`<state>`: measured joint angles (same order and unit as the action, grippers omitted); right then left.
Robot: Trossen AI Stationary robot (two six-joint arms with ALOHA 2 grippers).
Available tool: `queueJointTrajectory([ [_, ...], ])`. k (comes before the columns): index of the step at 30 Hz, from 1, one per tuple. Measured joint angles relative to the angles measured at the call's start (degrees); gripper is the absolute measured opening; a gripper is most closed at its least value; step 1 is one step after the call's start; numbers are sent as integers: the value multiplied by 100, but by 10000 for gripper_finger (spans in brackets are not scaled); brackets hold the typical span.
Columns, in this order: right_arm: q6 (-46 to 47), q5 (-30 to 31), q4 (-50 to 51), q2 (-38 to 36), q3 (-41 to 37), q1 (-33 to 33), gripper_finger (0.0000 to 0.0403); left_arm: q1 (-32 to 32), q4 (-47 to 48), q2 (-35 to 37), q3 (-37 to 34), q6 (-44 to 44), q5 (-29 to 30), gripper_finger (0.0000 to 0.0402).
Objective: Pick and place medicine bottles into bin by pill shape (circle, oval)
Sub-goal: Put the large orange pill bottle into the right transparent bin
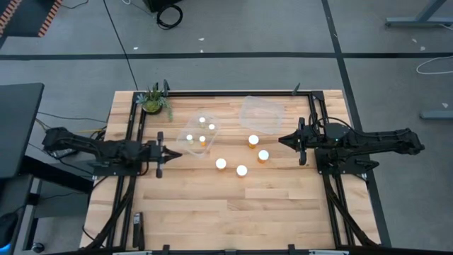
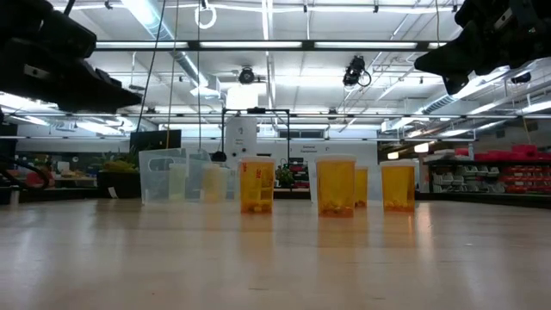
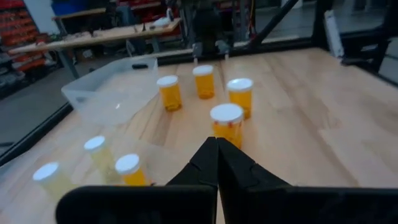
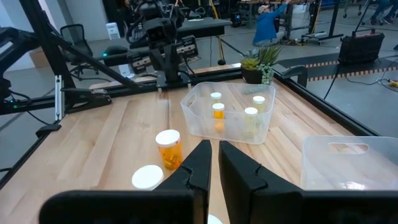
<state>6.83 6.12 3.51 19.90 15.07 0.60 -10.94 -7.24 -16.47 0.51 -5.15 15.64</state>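
Note:
Four orange-amber bottles with white caps stand upright on the wooden table: two [image 1: 253,139] [image 1: 263,155] nearer my right gripper, two [image 1: 221,163] [image 1: 242,170] nearer the table's near edge. Several more bottles stand in a clear bin [image 1: 199,133]. A second clear bin [image 1: 262,113] holds nothing. My left gripper [image 1: 173,154] is shut and empty, raised above the table left of the bottles; the nearest bottle [image 3: 227,124] stands beyond its tips [image 3: 217,142]. My right gripper [image 1: 282,140] is shut but for a narrow slit [image 4: 214,149], empty, raised right of the bottles.
A small green potted plant [image 1: 153,101] stands at the table's far left corner. Black frame rails run along the left [image 1: 132,127] and right [image 1: 315,113] sides. Bare wood lies between the bottles and the near edge [image 1: 233,219].

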Motion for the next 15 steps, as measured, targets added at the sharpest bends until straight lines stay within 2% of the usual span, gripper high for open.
queueJointTrajectory([
  [7, 68, 0, 0, -1, 0, 1, 37, -133, 278, 365, -2, -148, 20, 4],
  [15, 55, 1, -125, -2, 0, 2, 37, -133, 281, 376, -4, -148, 20, 43],
])
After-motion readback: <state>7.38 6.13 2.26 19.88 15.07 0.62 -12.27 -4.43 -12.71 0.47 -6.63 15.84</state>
